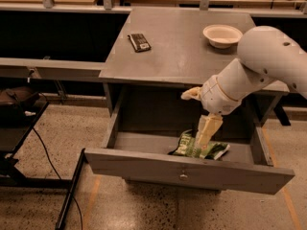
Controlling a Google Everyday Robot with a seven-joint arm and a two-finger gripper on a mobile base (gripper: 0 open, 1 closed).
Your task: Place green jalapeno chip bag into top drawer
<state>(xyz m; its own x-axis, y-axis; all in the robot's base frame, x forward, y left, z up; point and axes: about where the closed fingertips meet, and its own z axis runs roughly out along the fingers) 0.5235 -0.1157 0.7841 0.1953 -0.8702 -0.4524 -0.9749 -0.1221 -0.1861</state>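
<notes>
The green jalapeno chip bag (190, 148) lies on the floor of the open top drawer (139, 163), right of its middle, just behind the front panel with its round knob (183, 177). My gripper (201, 115) hangs over the drawer on the white arm, which comes in from the right. It is open. One cream finger (208, 130) points down onto the bag's top. The other finger (191, 94) sticks out to the left, well clear of the bag.
A small dark rectangular packet (139, 41) and a white bowl (222, 35) sit on the grey table top (182, 56) above the drawer. A low shelf with a cable (29, 123) stands at the left. A workbench runs along the back.
</notes>
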